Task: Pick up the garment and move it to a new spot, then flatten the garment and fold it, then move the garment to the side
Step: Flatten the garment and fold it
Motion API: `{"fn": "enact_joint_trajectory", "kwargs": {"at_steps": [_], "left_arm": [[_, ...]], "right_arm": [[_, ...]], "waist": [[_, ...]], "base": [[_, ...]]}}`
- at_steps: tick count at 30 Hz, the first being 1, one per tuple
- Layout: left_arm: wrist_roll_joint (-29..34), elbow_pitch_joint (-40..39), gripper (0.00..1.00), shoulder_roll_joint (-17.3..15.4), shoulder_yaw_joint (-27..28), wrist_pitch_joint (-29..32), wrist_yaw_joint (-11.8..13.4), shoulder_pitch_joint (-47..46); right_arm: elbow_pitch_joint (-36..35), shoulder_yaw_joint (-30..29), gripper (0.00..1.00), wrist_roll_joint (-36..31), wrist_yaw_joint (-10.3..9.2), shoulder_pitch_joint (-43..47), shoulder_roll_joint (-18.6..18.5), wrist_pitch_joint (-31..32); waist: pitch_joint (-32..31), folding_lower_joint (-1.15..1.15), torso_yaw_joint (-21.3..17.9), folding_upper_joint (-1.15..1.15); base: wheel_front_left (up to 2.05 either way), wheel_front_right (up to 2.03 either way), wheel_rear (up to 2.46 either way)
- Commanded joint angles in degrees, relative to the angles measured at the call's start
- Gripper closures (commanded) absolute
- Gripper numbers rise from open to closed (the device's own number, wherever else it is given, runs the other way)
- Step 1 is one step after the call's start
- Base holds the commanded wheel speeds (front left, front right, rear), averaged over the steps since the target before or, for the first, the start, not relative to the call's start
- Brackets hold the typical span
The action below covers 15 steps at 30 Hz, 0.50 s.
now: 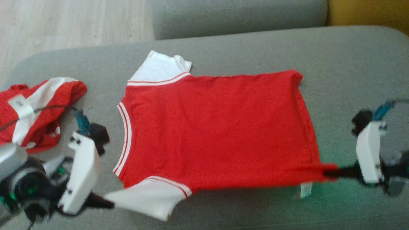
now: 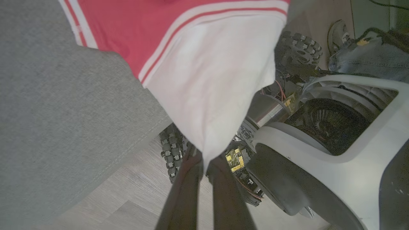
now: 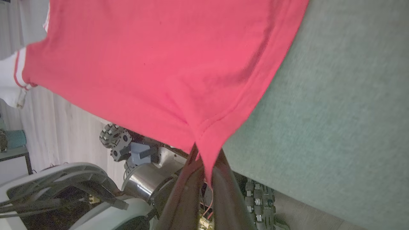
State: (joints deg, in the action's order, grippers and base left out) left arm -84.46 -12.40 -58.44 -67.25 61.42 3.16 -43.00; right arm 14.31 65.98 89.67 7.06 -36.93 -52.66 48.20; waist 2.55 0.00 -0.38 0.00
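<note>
Currently flattening: left gripper point(image 1: 108, 203) is pinching the white sleeve point(image 1: 150, 198), right gripper point(image 1: 327, 172) is clamping the hem corner point(image 1: 314, 168) of the red T-shirt point(image 1: 217, 127), lying spread on the grey cushion point(image 1: 351, 64). Folding and side move look pending.

Soft even daylight; head view blurry; wrist views edge-warped.

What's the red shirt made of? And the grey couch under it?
The red shirt looks like soft, matte knit cloth, maybe cotton: it drapes, wrinkles and pulls to a point where pinched. The grey couch seems covered in matte, slightly fuzzy woven fabric over padding: speckled texture, a stitched seam and rounded edges show.
</note>
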Motion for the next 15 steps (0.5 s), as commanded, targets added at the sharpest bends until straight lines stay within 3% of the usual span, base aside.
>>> {"fn": "enact_joint_trajectory", "kwargs": {"at_steps": [1,7,15], "left_arm": [[-0.68,1.93,1.00,-1.18,5.22,0.57,0.63,-5.43],[0.61,11.63,1.00,3.50,6.69,2.12,0.69,-11.19],[5.52,22.26,1.00,10.67,6.82,-0.78,-1.74,-16.49]], "right_arm": [[0.96,-2.66,1.00,1.10,0.43,-3.98,-0.18,0.55],[7.90,-4.46,1.00,3.28,0.43,-10.88,6.14,2.94],[15.78,-4.50,1.00,3.07,0.43,-15.86,11.83,3.57]], "waist": [[2.30,0.00,-0.78,0.00],[6.07,0.00,-1.62,0.00],[8.78,0.00,-2.07,0.00]], "base": [[0.00,0.00,0.00],[0.00,0.00,0.00],[0.00,0.00,0.00]]}}
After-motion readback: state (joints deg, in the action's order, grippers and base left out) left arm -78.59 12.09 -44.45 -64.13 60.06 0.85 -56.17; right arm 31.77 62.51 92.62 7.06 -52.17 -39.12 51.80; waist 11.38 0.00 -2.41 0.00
